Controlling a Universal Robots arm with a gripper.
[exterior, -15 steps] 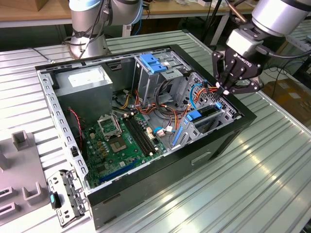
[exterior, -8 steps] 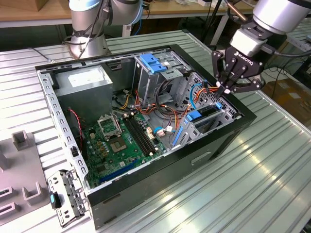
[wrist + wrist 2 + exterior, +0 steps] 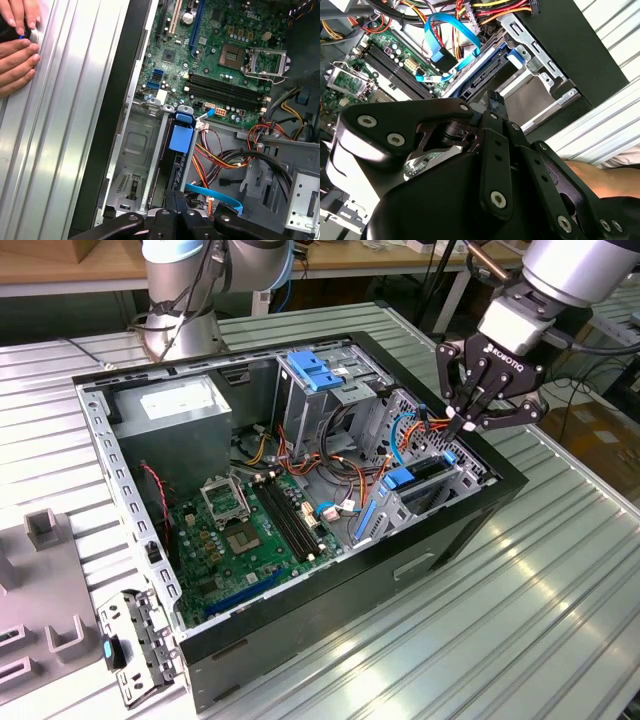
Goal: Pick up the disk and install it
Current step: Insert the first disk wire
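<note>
In the exterior view I make out only one edge of the disk (image 3: 420, 471), the rest sunk out of sight at 3 o'clock in the case (image 3: 330, 590).

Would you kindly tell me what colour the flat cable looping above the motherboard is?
Light blue; the flat cable shows best in the second wrist view.

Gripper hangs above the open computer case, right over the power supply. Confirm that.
Wrong. The gripper hangs above the open computer case, but over the drive cage at the exterior view's right; the power supply sits toward that view's left. The exterior view shows it.
</note>
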